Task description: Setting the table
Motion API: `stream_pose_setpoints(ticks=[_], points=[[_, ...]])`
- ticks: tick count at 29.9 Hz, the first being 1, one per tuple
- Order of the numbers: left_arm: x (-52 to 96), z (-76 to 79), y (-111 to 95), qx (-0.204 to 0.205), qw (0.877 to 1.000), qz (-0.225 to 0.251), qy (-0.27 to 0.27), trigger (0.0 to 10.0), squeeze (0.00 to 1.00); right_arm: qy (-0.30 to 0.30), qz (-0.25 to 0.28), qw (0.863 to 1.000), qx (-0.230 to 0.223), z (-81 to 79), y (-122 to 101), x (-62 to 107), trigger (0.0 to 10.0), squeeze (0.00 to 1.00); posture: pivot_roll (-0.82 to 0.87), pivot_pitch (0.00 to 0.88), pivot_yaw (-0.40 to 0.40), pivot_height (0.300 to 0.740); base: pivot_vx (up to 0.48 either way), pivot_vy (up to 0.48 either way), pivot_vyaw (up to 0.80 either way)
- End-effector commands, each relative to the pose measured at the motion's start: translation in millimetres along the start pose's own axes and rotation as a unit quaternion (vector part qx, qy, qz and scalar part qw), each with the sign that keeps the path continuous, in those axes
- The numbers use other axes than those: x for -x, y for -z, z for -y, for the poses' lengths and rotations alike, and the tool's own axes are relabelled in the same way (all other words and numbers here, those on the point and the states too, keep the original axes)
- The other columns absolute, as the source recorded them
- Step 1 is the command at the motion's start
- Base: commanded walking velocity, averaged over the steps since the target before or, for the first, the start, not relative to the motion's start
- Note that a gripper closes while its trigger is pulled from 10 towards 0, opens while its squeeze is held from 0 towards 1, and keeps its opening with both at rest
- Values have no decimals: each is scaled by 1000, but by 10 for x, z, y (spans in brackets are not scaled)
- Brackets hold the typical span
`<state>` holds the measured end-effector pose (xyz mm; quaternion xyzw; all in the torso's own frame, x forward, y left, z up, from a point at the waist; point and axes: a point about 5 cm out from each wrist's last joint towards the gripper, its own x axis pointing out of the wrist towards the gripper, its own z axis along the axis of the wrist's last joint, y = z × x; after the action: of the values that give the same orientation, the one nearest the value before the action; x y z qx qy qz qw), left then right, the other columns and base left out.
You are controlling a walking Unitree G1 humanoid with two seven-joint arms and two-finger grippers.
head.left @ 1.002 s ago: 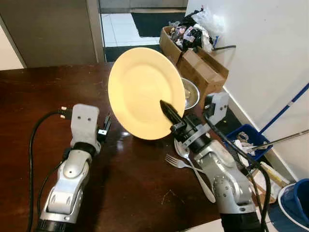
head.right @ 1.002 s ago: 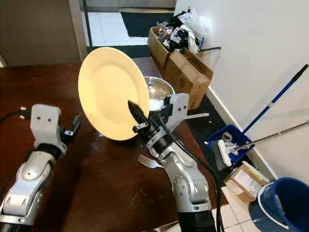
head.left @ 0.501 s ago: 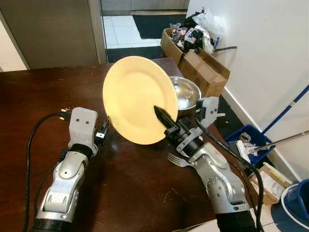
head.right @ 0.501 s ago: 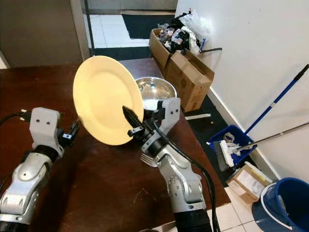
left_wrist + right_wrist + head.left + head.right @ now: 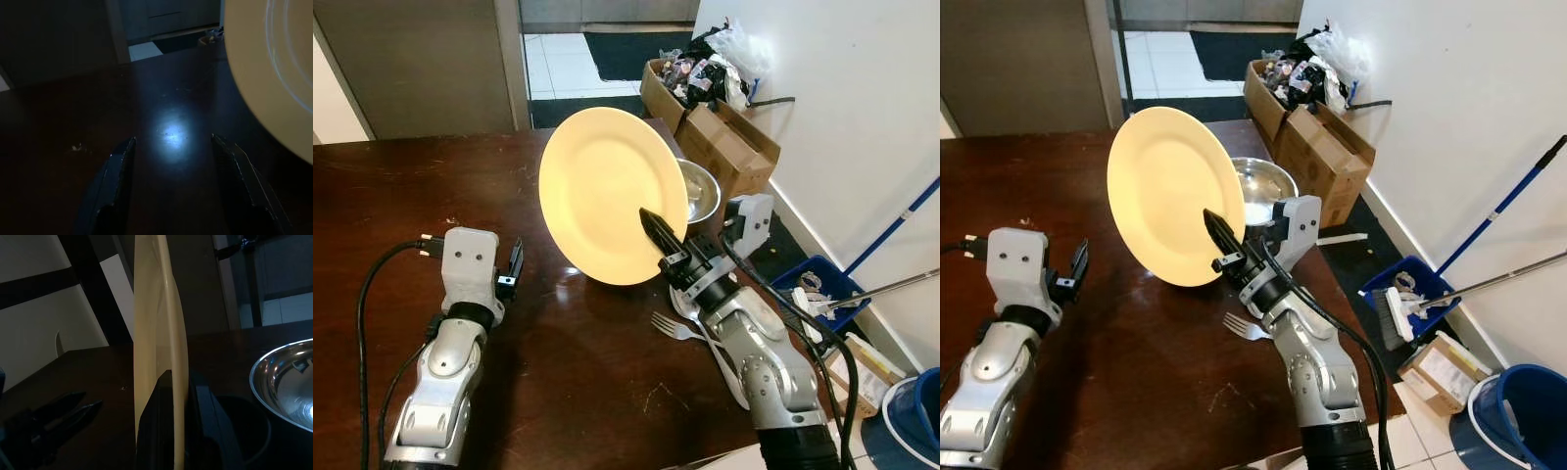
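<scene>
A pale yellow plate [image 5: 607, 186] stands almost upright above the dark wooden table [image 5: 391, 196], its face turned toward me. My right gripper [image 5: 653, 227] is shut on the plate's lower rim, and the right wrist view shows that rim [image 5: 161, 333] edge-on between the two fingers. My left gripper [image 5: 516, 262] hovers low over the table, left of the plate and apart from it, its fingers [image 5: 117, 171] open with nothing between them. A fork [image 5: 671, 328] and a spoon [image 5: 720, 362] lie on the table under my right arm. A steel bowl [image 5: 701, 191] sits behind the plate.
The table's right edge runs just past the bowl and cutlery. Beyond it stand cardboard boxes [image 5: 724, 142] full of clutter against the white wall, a blue dustpan [image 5: 822, 279], mop handles and a blue bucket [image 5: 1503, 411]. A doorway lies behind the table.
My right arm has held the plate nearly still. My left gripper has drawn back from the plate's edge, leaving a wider gap. The camera has shifted slightly.
</scene>
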<state>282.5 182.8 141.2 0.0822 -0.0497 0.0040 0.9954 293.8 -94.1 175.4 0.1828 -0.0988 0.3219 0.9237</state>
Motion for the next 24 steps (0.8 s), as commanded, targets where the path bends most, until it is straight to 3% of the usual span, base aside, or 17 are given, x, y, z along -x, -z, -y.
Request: stream_pose_setpoints(ticks=[1, 5, 13, 24], points=[[-13, 23, 15, -6, 1000, -2, 10, 10000, 0, 8, 1, 1000, 8, 27, 8, 43, 10000, 0, -85, 0, 20, 740, 0, 0, 0], [-101, 98, -41, 2, 1000, 6, 27, 10000, 0, 17, -7, 1000, 6, 21, 95, 75, 10000, 0, -93, 0, 40, 740, 0, 0, 0], [-285, 179, -139, 7, 998, 17, 67, 10000, 0, 39, 9, 999, 19, 44, 30, 144, 10000, 0, -152, 0, 101, 740, 0, 0, 0], [-223, 142, -78, 19, 998, 7, 52, 10000, 0, 30, 0, 999, 17, 27, 41, 139, 10000, 0, -131, 0, 63, 740, 0, 0, 0]])
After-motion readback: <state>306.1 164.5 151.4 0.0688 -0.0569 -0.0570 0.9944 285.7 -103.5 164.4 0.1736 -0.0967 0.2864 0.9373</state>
